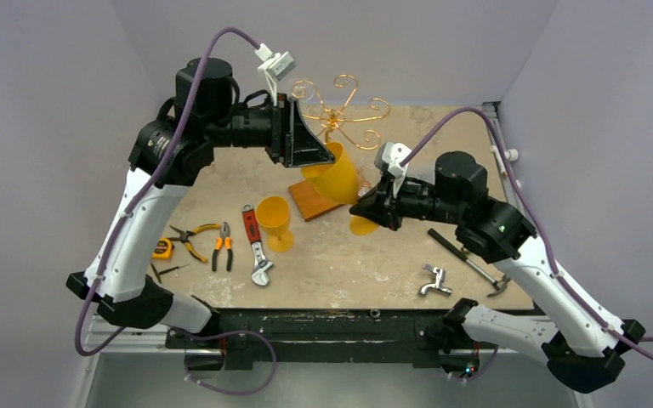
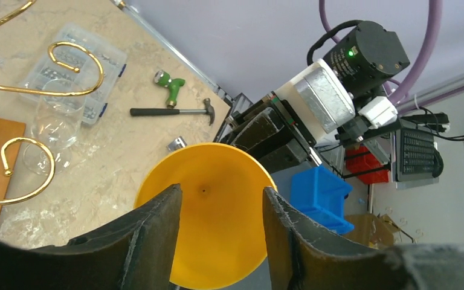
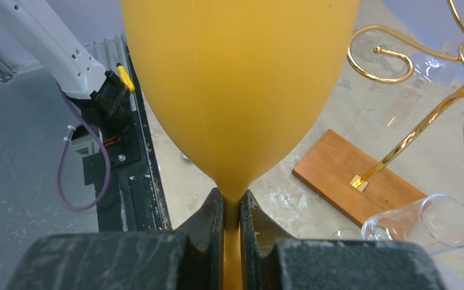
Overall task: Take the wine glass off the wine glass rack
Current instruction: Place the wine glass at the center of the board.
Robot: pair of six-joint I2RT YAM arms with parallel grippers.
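Observation:
A yellow wine glass [image 1: 337,177] hangs tilted over the table, its bowl [image 3: 241,78] aimed up and to the left. My right gripper [image 3: 232,202] is shut on its stem just under the bowl. My left gripper [image 2: 222,192] faces the glass's open mouth [image 2: 217,235], jaws apart, fingertips level with the rim; contact with the rim cannot be judged. The wine glass rack [image 1: 340,115], golden wire curls on a thin stem [image 3: 420,130], stands behind on its wooden base [image 3: 344,175]. No curl touches the glass.
A second yellow wine glass [image 1: 274,219] stands left of the wooden base. A clear glass [image 3: 426,223] stands beside the base. Pliers [image 1: 223,246], a wrench [image 1: 255,246] and a tape measure [image 1: 162,248] lie front left. A hammer [image 1: 468,259] lies front right.

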